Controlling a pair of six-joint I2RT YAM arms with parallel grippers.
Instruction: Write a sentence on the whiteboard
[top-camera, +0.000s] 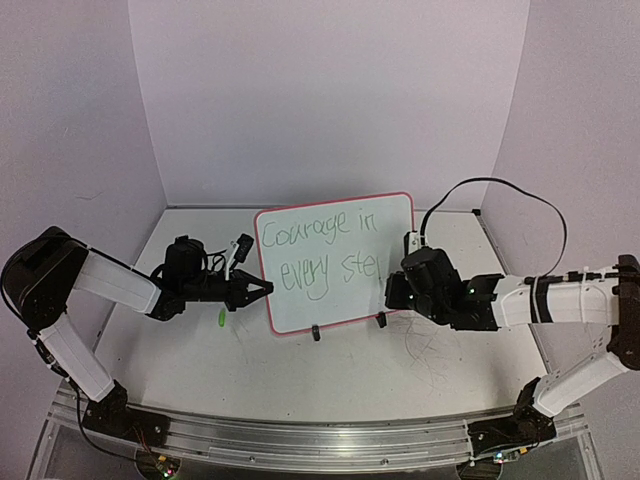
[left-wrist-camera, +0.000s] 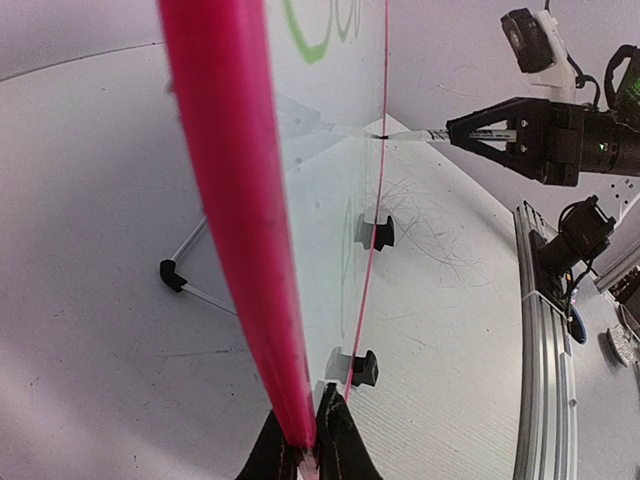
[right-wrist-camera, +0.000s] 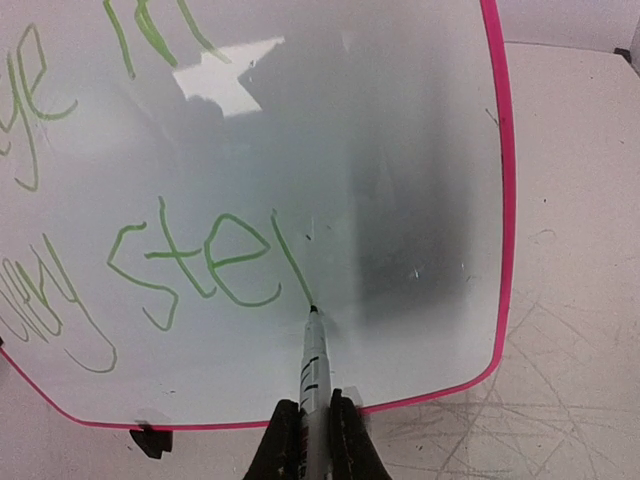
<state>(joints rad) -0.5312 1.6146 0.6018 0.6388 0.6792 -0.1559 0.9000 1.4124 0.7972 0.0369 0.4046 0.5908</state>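
Observation:
The whiteboard (top-camera: 335, 312) stands upright mid-table on two black clip feet, its rim pink-red. My left gripper (top-camera: 262, 290) is shut on its left edge; in the left wrist view the fingers (left-wrist-camera: 345, 445) pinch the rim (left-wrist-camera: 230, 200). The sentence (top-camera: 318, 250) in green reads "Courage in every ste" plus one downstroke (right-wrist-camera: 292, 265). My right gripper (right-wrist-camera: 315, 430) is shut on a marker (right-wrist-camera: 315, 365). The marker's tip touches the whiteboard (right-wrist-camera: 400, 150) at the bottom of that stroke. The left wrist view shows the marker (left-wrist-camera: 410, 135) meeting the board.
A small green cap (top-camera: 222, 317) lies on the table left of the board. Clip feet (top-camera: 316, 334) sit at its lower edge. Grey scribble marks (top-camera: 430, 350) cover the tabletop on the right. A metal rail (top-camera: 320, 440) runs along the near edge.

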